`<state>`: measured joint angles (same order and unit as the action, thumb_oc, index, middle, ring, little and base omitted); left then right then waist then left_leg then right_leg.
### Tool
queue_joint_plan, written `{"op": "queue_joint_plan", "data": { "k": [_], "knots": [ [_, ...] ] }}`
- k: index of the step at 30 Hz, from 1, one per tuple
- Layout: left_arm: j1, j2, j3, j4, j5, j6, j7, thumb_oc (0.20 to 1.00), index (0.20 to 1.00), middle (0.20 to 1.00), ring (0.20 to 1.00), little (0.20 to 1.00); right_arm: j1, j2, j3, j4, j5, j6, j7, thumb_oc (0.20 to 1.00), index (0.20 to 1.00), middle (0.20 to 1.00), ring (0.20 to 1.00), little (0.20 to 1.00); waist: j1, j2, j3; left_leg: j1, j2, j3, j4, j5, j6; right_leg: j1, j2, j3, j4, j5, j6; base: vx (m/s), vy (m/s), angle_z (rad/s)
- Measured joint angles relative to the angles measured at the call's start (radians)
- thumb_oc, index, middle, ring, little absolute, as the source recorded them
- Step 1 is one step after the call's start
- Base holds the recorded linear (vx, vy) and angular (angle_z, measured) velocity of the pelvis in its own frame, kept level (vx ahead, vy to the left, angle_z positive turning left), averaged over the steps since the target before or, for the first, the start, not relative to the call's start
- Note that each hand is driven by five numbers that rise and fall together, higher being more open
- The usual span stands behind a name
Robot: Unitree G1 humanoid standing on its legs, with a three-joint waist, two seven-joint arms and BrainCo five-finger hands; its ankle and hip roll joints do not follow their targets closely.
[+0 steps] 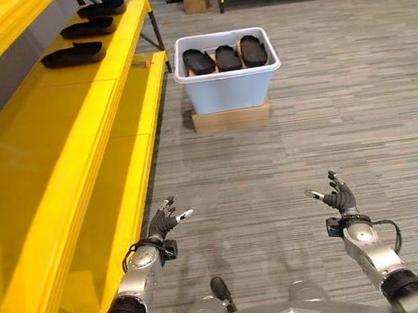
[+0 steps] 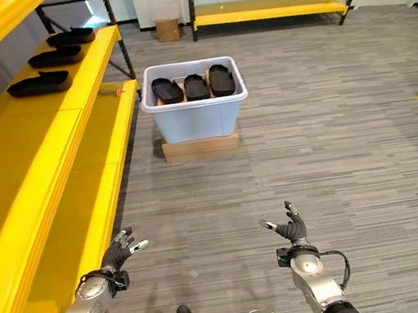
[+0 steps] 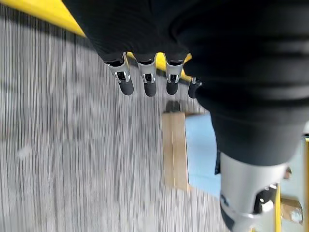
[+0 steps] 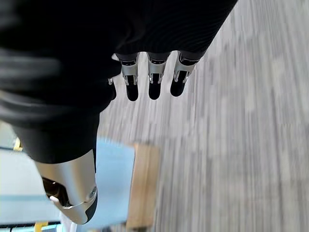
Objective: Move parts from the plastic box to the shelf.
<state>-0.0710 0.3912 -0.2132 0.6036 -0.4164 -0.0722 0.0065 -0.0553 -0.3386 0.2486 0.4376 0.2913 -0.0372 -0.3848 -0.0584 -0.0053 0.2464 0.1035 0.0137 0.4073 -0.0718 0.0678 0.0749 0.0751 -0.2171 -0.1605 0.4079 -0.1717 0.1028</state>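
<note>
My left hand (image 1: 160, 224) and right hand (image 1: 340, 199) are open and empty. 3 parts (image 1: 226, 56) sit in the box (image 1: 227, 86), far ahead. I might bump the shelf (image 1: 59, 166) beside the box.

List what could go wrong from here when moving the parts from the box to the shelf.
1. The box rests on a narrower cardboard base; a hard pull on a part might tip or shift it.
2. Three parts already sit on the shelf; a new one could knock them.
3. The left robot hand hangs open close to the shelf edge and may clip it; the right robot hand is open over the floor.
</note>
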Motion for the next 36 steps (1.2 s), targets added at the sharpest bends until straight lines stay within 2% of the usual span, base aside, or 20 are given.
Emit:
{"op": "queue_joint_plan", "data": {
  "k": [5,7,8,9,11,12,15,17,18,20,21,23,25,26,28,29,31,32,34,36],
  "knots": [
    [-0.018,0.009,-0.037,0.0,0.018,0.0,-0.011,1.0,1.0,1.0,1.0,1.0,-0.07,0.022,-0.002,-0.005,0.0,-0.024,-0.075,1.0,1.0,1.0,1.0,1.0,0.022,0.003,0.005,0.027,-0.059,0.006,0.009,-0.049,0.035,-0.124,-0.082,0.014,0.256,0.067,0.091,0.19,0.23,-0.04],
    [-0.01,0.006,-0.069,-0.007,0.019,0.0,-0.022,1.0,1.0,1.0,1.0,1.0,-0.085,0.02,0.002,0.006,-0.001,-0.027,-0.087,1.0,1.0,1.0,1.0,1.0,0.021,0.024,0.009,0.054,-0.065,0.025,0.014,-0.083,0.048,-0.203,-0.118,0.015,0.398,0.16,0.107,0.25,-0.01,-0.34],
    [-0.002,0.015,-0.076,-0.025,0.02,0.0,-0.024,1.0,1.0,1.0,1.0,1.0,-0.087,0.022,0.001,0.013,0.0,-0.029,-0.089,1.0,1.0,1.0,1.0,1.0,0.02,0.026,0.008,0.072,-0.07,0.042,0.0,-0.089,0.043,-0.252,-0.124,0.002,0.469,0.133,0.102,0.22,-0.168,-0.48],
    [0.01,0.017,-0.068,-0.05,0.022,0.0,-0.024,1.0,1.0,1.0,1.0,1.0,-0.089,0.02,-0.002,0.014,0.0,-0.029,-0.088,1.0,1.0,1.0,1.0,1.0,0.019,0.031,0.009,0.075,-0.063,0.051,-0.002,-0.099,0.027,-0.276,-0.086,-0.007,0.401,0.055,0.097,0.24,-0.172,-0.37],
    [0.001,0.02,-0.058,-0.075,0.026,0.0,-0.028,1.0,1.0,1.0,1.0,1.0,-0.088,0.01,-0.011,0.013,0.0,-0.031,-0.09,1.0,1.0,1.0,1.0,1.0,-0.006,0.026,0.017,0.069,-0.045,0.067,0.005,-0.102,0.02,-0.282,0.01,-0.06,0.061,0.019,0.058,0.35,-0.208,-0.11],
    [-0.002,0.018,-0.057,-0.076,0.027,0.002,-0.03,1.0,1.0,1.0,1.0,1.0,-0.081,0.004,-0.013,0.006,-0.001,-0.032,-0.09,1.0,1.0,1.0,1.0,1.0,-0.014,0.016,0.014,0.071,-0.05,0.069,0.005,-0.121,0.002,-0.292,0.041,-0.082,-0.11,0.049,0.053,0.38,-0.278,0.03],
    [-0.013,0.009,-0.062,-0.076,0.043,0.008,-0.032,1.0,1.0,1.0,1.0,1.0,-0.049,0.005,-0.035,-0.003,-0.001,-0.036,-0.1,1.0,1.0,1.0,1.0,1.0,-0.035,-0.022,0.012,0.068,-0.087,0.041,0.034,-0.163,-0.004,-0.321,0.018,-0.087,-0.438,0.176,0.074,0.39,-0.218,0.17],
    [-0.014,-0.004,-0.078,-0.07,0.052,0.006,-0.047,1.0,1.0,1.0,1.0,1.0,-0.013,0.01,-0.067,0.011,-0.002,-0.038,-0.13,1.0,1.0,1.0,1.0,1.0,-0.051,-0.029,0.018,0.074,-0.098,0.006,0.074,-0.202,0.0,-0.355,-0.026,-0.036,-0.504,0.239,0.067,0.42,-0.202,0.49],
    [0.005,-0.017,-0.095,-0.069,0.057,0.006,-0.053,1.0,1.0,1.0,1.0,1.0,0.006,0.007,-0.083,0.025,-0.001,-0.029,-0.146,1.0,1.0,1.0,1.0,1.0,-0.054,-0.009,0.032,0.105,-0.084,-0.008,0.085,-0.217,0.0,-0.346,-0.032,-0.016,-0.49,0.254,0.057,0.45,-0.314,0.45],
    [0.049,-0.033,-0.102,-0.078,0.058,0.005,-0.067,1.0,1.0,1.0,1.0,1.0,0.031,0.006,-0.084,0.027,-0.001,-0.033,-0.169,1.0,1.0,1.0,1.0,1.0,-0.056,0.013,0.024,0.153,-0.056,-0.035,0.082,-0.24,-0.04,-0.321,-0.01,-0.014,-0.409,0.268,0.05,0.5,-0.311,0.48],
    [0.058,-0.033,-0.124,-0.081,0.057,0.001,-0.068,1.0,1.0,1.0,1.0,1.0,0.042,0.003,-0.084,0.031,-0.001,-0.032,-0.172,1.0,1.0,1.0,1.0,1.0,-0.061,0.014,0.016,0.192,-0.031,-0.063,0.076,-0.258,-0.07,-0.27,0.018,-0.015,-0.34,0.265,0.044,0.59,-0.248,0.65],
    [0.059,-0.045,-0.14,-0.086,0.053,0.0,-0.068,1.0,1.0,1.0,1.0,1.0,0.017,-0.015,-0.085,0.034,-0.001,-0.034,-0.171,1.0,1.0,1.0,1.0,1.0,-0.067,0.042,0.008,0.221,0.02,-0.094,0.084,-0.261,-0.092,-0.247,0.079,0.003,-0.314,0.324,-0.039,0.47,-0.253,0.54],
    [0.051,-0.058,-0.138,-0.092,0.043,-0.008,-0.073,1.0,1.0,1.0,1.0,1.0,-0.02,-0.041,-0.079,0.036,-0.003,-0.037,-0.165,1.0,1.0,1.0,1.0,1.0,-0.062,0.06,-0.001,0.203,0.085,-0.085,0.168,-0.206,-0.133,-0.221,0.119,-0.023,-0.273,0.27,-0.121,0.41,-0.29,0.16],
    [0.047,-0.061,-0.129,-0.093,0.038,-0.014,-0.079,1.0,1.0,1.0,1.0,1.0,-0.031,-0.055,-0.082,0.029,-0.003,-0.044,-0.163,1.0,1.0,1.0,1.0,1.0,-0.064,0.059,-0.005,0.181,0.1,-0.089,0.218,-0.176,-0.138,-0.203,0.124,-0.035,-0.281,0.243,-0.12,0.33,-0.24,0.16],
    [0.036,-0.067,-0.122,-0.106,0.023,-0.021,-0.108,1.0,1.0,1.0,1.0,1.0,-0.035,-0.109,-0.088,0.027,-0.017,-0.058,-0.14,1.0,1.0,1.0,1.0,1.0,-0.064,0.072,-0.014,0.13,0.135,-0.089,0.311,-0.141,-0.161,-0.149,0.162,-0.055,-0.298,0.194,-0.185,0.29,-0.34,0.12],
    [0.031,-0.067,-0.118,-0.107,0.007,-0.021,-0.121,1.0,1.0,1.0,1.0,1.0,-0.031,-0.114,-0.09,0.028,-0.023,-0.058,-0.132,1.0,1.0,1.0,1.0,1.0,-0.068,0.072,-0.015,0.121,0.15,-0.069,0.318,-0.095,-0.179,-0.138,0.171,-0.075,-0.294,0.169,-0.186,0.32,-0.428,0.25],
    [0.024,-0.065,-0.122,-0.105,-0.005,-0.02,-0.133,1.0,1.0,1.0,1.0,1.0,-0.002,-0.107,-0.085,0.028,-0.022,-0.057,-0.122,1.0,1.0,1.0,1.0,1.0,-0.097,0.042,-0.037,0.07,0.192,-0.075,0.406,-0.029,-0.248,-0.111,0.17,-0.13,-0.292,0.115,-0.19,0.25,-0.263,0.69],
    [0.023,-0.067,-0.13,-0.103,-0.006,-0.017,-0.135,1.0,1.0,1.0,1.0,1.0,0.004,-0.101,-0.098,0.028,-0.021,-0.06,-0.123,1.0,1.0,1.0,1.0,1.0,-0.083,0.025,-0.056,-0.016,0.24,-0.024,0.56,-0.02,-0.237,-0.101,0.182,-0.142,-0.304,0.101,-0.232,0.21,-0.12,0.53],
    [0.021,-0.071,-0.133,-0.094,-0.006,-0.009,-0.133,1.0,1.0,1.0,1.0,1.0,-0.007,-0.095,-0.111,0.029,-0.02,-0.068,-0.13,1.0,1.0,1.0,1.0,1.0,-0.083,0.021,-0.057,-0.084,0.214,-0.031,0.638,-0.1,-0.229,-0.085,0.189,-0.144,-0.325,0.094,-0.239,0.23,0.001,0.13],
    [0.026,-0.066,-0.13,-0.091,-0.006,0.0,-0.131,1.0,1.0,1.0,1.0,1.0,-0.015,-0.09,-0.121,0.029,-0.019,-0.069,-0.131,1.0,1.0,1.0,1.0,1.0,-0.089,0.019,-0.057,-0.123,0.165,-0.01,0.589,-0.165,-0.19,-0.064,0.192,-0.145,-0.328,0.09,-0.226,0.22,0.109,0.07]
  ]
}}
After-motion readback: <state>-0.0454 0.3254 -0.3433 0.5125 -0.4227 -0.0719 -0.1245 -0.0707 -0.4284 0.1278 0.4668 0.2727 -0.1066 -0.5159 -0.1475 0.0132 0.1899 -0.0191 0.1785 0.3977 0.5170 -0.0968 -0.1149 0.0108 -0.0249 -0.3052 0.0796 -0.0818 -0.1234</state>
